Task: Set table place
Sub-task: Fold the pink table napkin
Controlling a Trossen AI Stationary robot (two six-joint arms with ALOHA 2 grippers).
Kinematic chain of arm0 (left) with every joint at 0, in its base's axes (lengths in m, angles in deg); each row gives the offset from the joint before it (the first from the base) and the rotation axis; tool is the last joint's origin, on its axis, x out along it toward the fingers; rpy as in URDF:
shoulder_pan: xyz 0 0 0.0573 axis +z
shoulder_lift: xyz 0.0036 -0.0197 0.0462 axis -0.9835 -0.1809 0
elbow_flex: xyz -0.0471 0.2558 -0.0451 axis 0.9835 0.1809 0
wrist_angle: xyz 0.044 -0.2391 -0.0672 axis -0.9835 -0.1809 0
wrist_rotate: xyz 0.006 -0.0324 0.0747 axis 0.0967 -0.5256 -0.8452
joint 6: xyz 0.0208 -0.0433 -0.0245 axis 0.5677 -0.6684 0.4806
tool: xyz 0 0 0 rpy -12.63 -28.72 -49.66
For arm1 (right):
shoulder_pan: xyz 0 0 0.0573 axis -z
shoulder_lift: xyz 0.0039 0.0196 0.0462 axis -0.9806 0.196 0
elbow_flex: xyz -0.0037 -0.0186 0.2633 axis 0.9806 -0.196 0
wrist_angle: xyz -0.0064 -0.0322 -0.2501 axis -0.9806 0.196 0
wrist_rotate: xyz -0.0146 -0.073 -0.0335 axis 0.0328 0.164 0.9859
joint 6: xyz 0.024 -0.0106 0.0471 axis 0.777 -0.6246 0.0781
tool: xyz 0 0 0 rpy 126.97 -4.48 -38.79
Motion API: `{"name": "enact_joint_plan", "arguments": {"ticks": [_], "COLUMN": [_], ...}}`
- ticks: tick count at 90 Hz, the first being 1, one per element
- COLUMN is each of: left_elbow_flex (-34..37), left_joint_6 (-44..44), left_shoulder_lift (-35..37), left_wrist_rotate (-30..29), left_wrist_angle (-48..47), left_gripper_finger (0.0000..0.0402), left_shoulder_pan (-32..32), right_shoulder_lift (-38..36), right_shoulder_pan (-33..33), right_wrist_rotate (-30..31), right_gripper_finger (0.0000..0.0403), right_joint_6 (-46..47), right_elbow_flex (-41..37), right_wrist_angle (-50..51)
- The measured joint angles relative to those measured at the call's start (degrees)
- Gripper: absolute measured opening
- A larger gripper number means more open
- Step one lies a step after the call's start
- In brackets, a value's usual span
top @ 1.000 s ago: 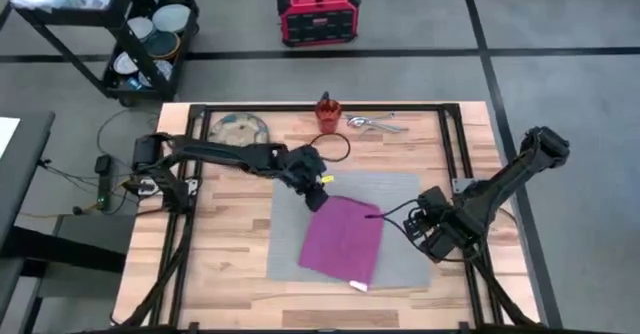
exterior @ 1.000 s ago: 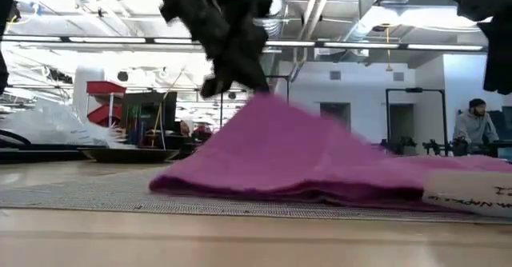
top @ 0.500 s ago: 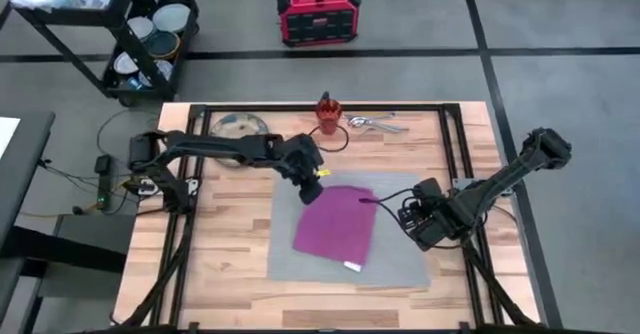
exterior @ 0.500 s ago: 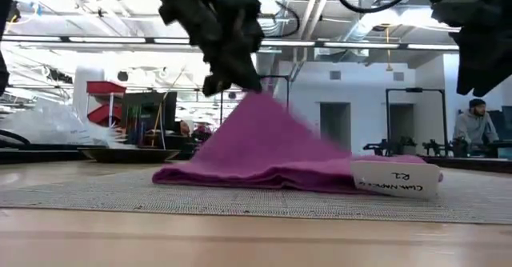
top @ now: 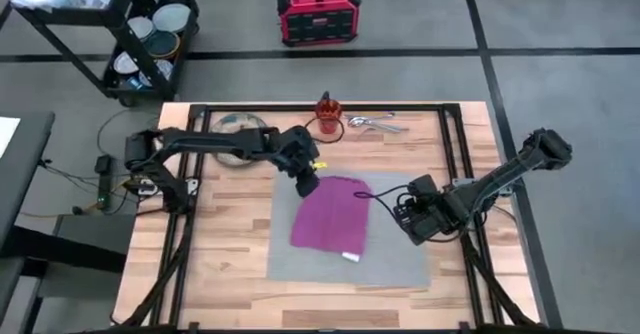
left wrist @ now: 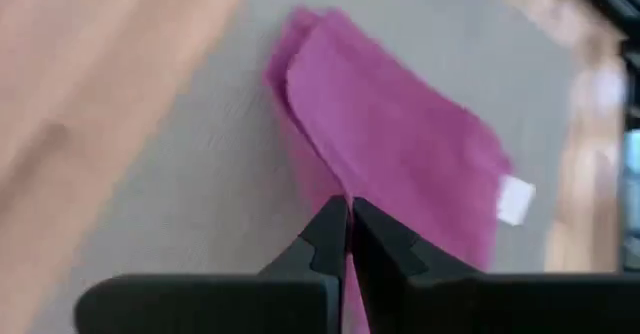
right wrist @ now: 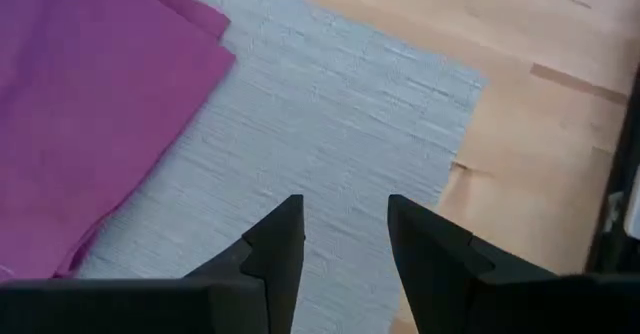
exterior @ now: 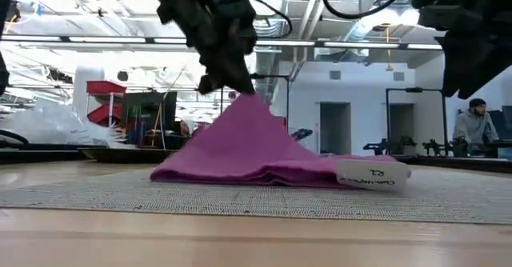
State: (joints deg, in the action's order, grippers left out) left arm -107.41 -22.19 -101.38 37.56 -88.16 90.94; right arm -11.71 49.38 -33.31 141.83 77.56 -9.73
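While the left gripper (top: 307, 183) pinches one corner of the magenta napkin (top: 330, 214), we see its jaws closed tight on the cloth, lifting that corner into a peak in the low view while the remainder of the napkin lies flat. We count one napkin, and it rests on the one grey woven mat (top: 395, 259), toward the mat's left and far part, with a small white tag (top: 348, 256) at its near edge. The mat lies on the wooden tabletop (top: 225, 264), right of centre.

Over the mat's right edge we find the right gripper (top: 408, 217), just beside the napkin but not touching it. Its jaws stand apart with nothing between them; the right wrist view shows bare mat in the gap.

Along the far edge of the tabletop we count one speckled plate (top: 237, 127) at the left, partly under the left arm, one orange-red cup (top: 327, 108) near the middle, and a small cluster of steel cutlery (top: 375, 123) just right of the cup. We cannot tell how many pieces are in that cluster.

Beyond the tabletop we see one black shelf cart (top: 120, 34) carrying dishes and one red box-shaped device (top: 317, 13) on the floor. One person (exterior: 475, 128) shows far off in the low view.
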Motion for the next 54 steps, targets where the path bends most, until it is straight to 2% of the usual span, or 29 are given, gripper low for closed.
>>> {"name": "enact_joint_plan", "arguments": {"ticks": [8,17,25,36,54], "left_elbow_flex": [0.32,0.42,0.04,0.41,0.26], "left_joint_6": [-1.27,0.43,0.69,1.40,3.32], "left_shoulder_lift": [-0.51,0.19,0.42,-0.17,0.64], "left_wrist_rotate": [4.69,1.82,3.23,1.86,2.82], "left_wrist_angle": [-0.51,0.17,-0.16,-1.01,-2.26], "left_gripper_finger": [0.0000,0.0000,0.0000,0.0000,0.0000], "left_shoulder_pan": [0.74,0.10,0.30,0.76,2.42], "right_shoulder_lift": [0.02,0.12,-0.02,0.13,0.13], "right_shoulder_pan": [0.56,0.49,0.80,0.55,0.98], "right_wrist_rotate": [-0.22,-0.07,-0.44,-0.31,-0.27], "right_gripper_finger": [0.0133,0.0133,0.0133,0.0133,0.0133], "right_joint_6": [-0.50,-0.58,-1.37,-1.46,-1.92], "right_elbow_flex": [0.00,0.00,0.00,0.00,0.00], "right_wrist_angle": [-0.14,-0.77,-0.57,-1.04,-1.30]}}
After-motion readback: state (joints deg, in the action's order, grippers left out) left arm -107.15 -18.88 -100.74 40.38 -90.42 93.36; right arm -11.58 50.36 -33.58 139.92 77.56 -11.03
